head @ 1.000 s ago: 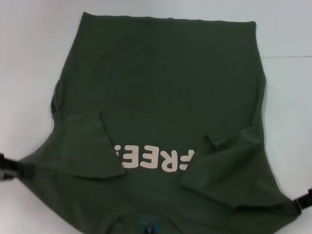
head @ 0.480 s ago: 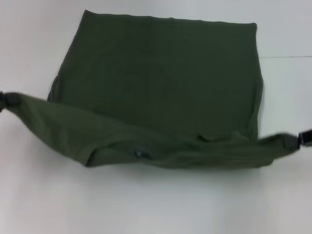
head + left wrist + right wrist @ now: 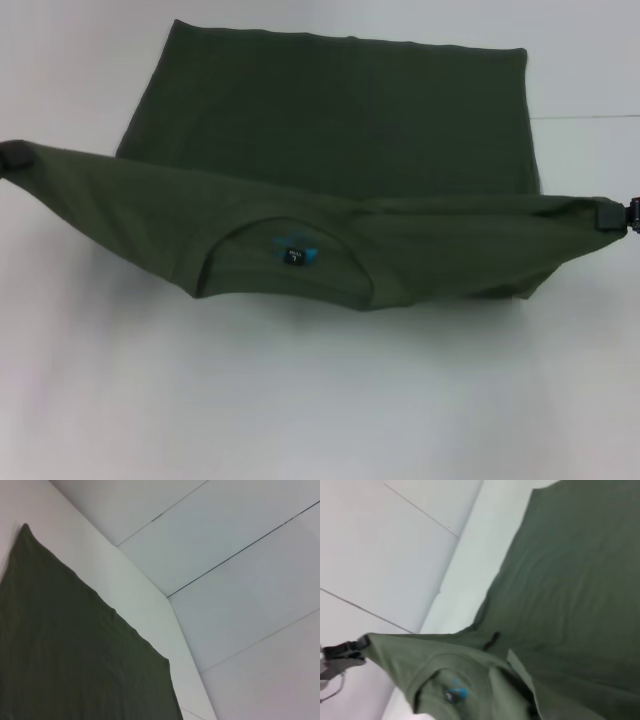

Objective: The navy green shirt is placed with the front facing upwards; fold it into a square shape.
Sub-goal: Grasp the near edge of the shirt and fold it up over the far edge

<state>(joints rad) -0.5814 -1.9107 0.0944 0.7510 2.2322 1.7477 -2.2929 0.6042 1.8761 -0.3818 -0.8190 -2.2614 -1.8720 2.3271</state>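
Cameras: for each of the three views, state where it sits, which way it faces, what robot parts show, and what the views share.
Head view: on the robot's head, looking forward and down at the white table; the navy green shirt is lifted by its collar end between the left gripper and right gripper.
Left wrist view: on the left arm, facing shirt cloth and white panels; no robot parts show.
Right wrist view: on the right arm, looking across the shirt; the left gripper shows far off.
Shared: head and right wrist views both show the collar label.

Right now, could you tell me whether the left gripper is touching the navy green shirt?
Touching: in the head view the left gripper pinches the stretched corner of the navy green shirt, holding it lifted.
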